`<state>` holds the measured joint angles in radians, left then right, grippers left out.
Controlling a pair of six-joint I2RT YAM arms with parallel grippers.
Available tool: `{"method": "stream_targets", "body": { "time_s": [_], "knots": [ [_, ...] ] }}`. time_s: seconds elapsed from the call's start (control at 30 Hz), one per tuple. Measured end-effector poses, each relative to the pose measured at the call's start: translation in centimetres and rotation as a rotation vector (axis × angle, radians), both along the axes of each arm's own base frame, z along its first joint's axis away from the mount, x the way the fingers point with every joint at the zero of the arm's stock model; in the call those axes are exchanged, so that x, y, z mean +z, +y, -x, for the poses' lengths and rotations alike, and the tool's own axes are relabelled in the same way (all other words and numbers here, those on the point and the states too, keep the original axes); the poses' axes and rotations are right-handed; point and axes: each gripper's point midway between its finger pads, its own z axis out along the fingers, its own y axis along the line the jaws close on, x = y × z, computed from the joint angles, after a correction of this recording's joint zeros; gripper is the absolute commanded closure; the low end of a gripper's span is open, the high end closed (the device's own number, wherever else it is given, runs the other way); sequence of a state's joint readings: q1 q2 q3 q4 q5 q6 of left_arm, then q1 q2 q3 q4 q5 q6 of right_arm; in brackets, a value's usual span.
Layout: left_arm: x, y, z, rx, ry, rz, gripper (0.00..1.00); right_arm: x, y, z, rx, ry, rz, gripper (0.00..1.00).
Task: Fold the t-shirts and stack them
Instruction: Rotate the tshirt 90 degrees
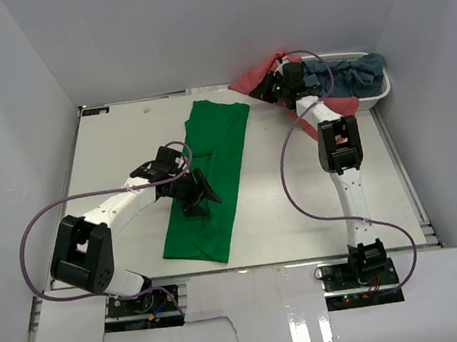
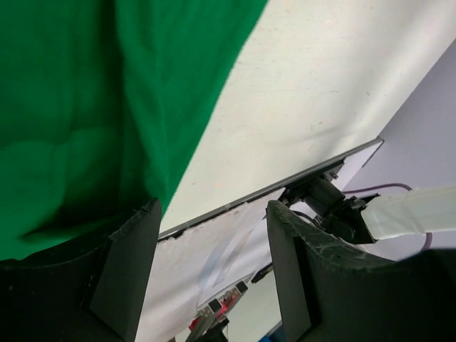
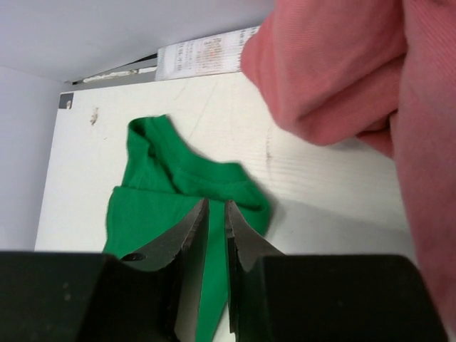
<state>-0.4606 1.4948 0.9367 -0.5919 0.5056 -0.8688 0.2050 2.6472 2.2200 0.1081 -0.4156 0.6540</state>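
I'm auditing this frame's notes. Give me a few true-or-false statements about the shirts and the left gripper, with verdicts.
1. The green t-shirt lies on the table. True.
2. The left gripper is clamped on the green t-shirt. False: its jaws stand open, with nothing between them.
3. The pink t-shirt is stacked on the green one. False: it spills out of the basket at the far right.
4. The grey-blue t-shirt lies in the basket. True.

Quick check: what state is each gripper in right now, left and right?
Left gripper: open, nothing between the fingers, over the edge of the green t-shirt.
Right gripper: barely open, a thin gap, holding nothing.
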Motion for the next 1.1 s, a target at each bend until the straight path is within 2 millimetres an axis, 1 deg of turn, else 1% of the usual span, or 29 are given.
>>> {"method": "stream_targets", "body": {
  "time_s": [0.13, 0.23, 0.27, 0.37, 0.47, 0.53, 0.6, 0.63, 0.7, 0.77, 0.8, 0.83, 0.93, 1.1],
  "knots": [
    [-0.1, 3.1, 0.8, 0.048, -0.004, -0.049, 0.28, 3.3, 0.0, 1.6, 0.043, -0.022, -0.017, 0.84],
    [-0.1, 5.3, 1.4, 0.084, -0.003, -0.079, 0.28, 5.6, 0.3, 4.0, 0.104, -0.023, -0.041, 0.77],
    [-0.1, 6.1, 1.3, 0.097, -0.005, -0.09, 0.28, 6.0, 0.4, 5.2, 0.126, -0.016, -0.039, 0.71],
    [-0.2, 8.5, 0.2, 0.146, -0.02, -0.113, 0.28, 6.5, 1.3, 9.5, 0.184, 0.028, -0.007, 0.62],
    [-0.2, 10.6, -1.9, 0.19, -0.032, -0.13, 0.28, 6.7, 3.4, 14.5, 0.264, 0.069, 0.043, 0.6],
    [0.1, 11.7, -4.2, 0.212, -0.046, -0.139, 0.28, 6.6, 5.2, 18.0, 0.332, 0.102, 0.079, 0.61],
    [0.4, 12.1, -6.9, 0.216, -0.076, -0.14, 0.28, 6.3, 6.8, 21.1, 0.395, 0.13, 0.106, 0.62],
    [0.5, 12.1, -8.3, 0.214, -0.092, -0.14, 0.28, 5.9, 7.6, 22.6, 0.426, 0.146, 0.116, 0.65],
    [0.4, 11.9, -10.6, 0.204, -0.116, -0.136, 0.29, 4.7, 8.5, 24.7, 0.467, 0.185, 0.13, 0.67],
    [-0.3, 11.8, -12.3, 0.193, -0.127, -0.134, 0.29, 3.2, 8.7, 26.0, 0.489, 0.232, 0.14, 0.73],
    [-0.9, 11.7, -12.6, 0.189, -0.124, -0.134, 0.29, 2.5, 8.6, 26.4, 0.491, 0.257, 0.145, 0.75],
    [-1.3, 11.8, -12.6, 0.186, -0.114, -0.138, 0.29, 1.9, 8.6, 26.5, 0.491, 0.274, 0.148, 0.81],
    [-2.2, 11.9, -12.1, 0.176, -0.094, -0.147, 0.29, -0.1, 8.6, 26.4, 0.487, 0.316, 0.155, 0.92],
    [-3.5, 12.0, -10.9, 0.164, -0.064, -0.156, 0.29, -3.5, 8.5, 26.5, 0.479, 0.39, 0.169, 0.92]
  ]
}}
